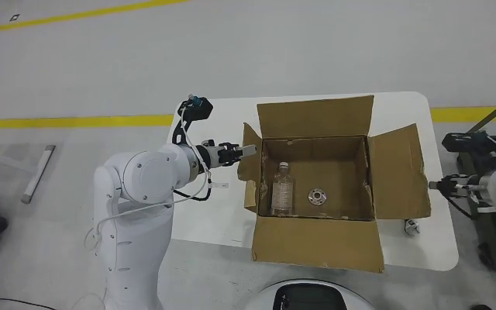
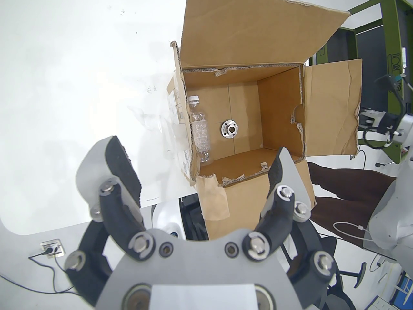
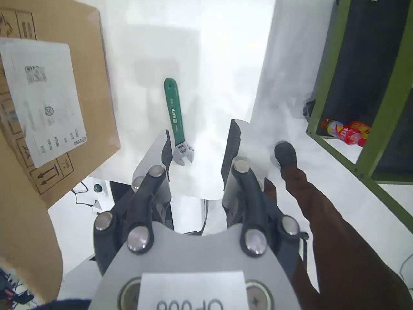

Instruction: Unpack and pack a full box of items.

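An open cardboard box (image 1: 318, 244) stands on the white table (image 1: 225, 116) with all its flaps folded out. Inside it a clear plastic bottle (image 1: 283, 190) lies by the wall nearest my left arm, and a round metal flange (image 1: 315, 197) rests on the floor beside it. My left gripper (image 1: 248, 149) hovers at that side of the box, open and holding nothing. The left wrist view looks past the left gripper (image 2: 198, 146) into the box (image 2: 280, 104), at the bottle (image 2: 200, 130) and the flange (image 2: 229, 129). My right gripper (image 3: 200, 140) is open over the table's far end.
A green-handled wrench (image 3: 176, 117) lies on the table just beyond the right gripper, beside a box flap (image 3: 93, 33). A green shelf rack (image 3: 326, 75) stands off the table's end, with a red-labelled bottle (image 3: 347, 132) on it.
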